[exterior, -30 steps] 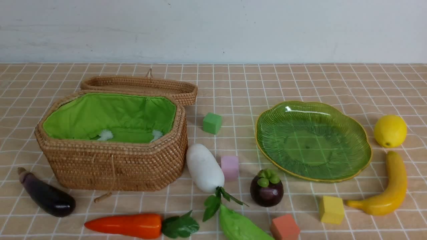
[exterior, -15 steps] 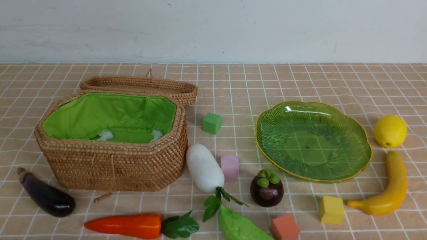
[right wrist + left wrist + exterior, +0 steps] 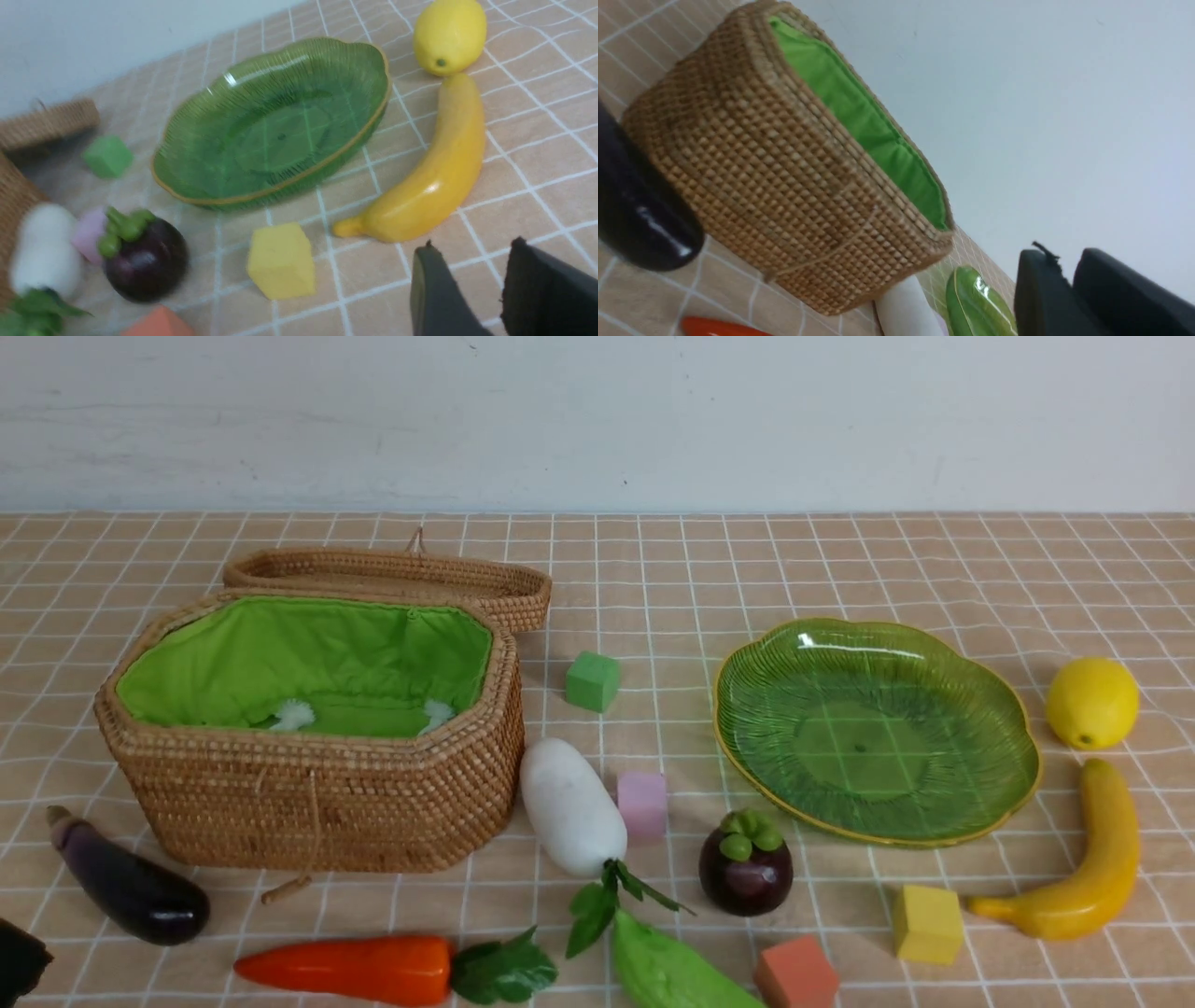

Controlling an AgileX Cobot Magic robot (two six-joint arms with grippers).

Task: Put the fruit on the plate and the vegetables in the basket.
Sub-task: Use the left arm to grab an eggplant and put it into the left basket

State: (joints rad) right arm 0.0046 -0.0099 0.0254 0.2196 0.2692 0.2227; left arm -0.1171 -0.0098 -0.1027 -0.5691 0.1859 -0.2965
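Eggplant [image 3: 131, 887] lies at the near left, and the left gripper [image 3: 1066, 266] hangs close by, pads pinched together on nothing. It'll want those jaws spread, then a grip across the glossy thick middle, lifting clear over the near wall of the basket [image 3: 317, 803], open with nothing loaded. Right gripper [image 3: 472, 247], parted and empty, hovers near the banana [image 3: 434, 177]. Plate [image 3: 878, 737] bare, lemon [image 3: 1092, 703] to its right.
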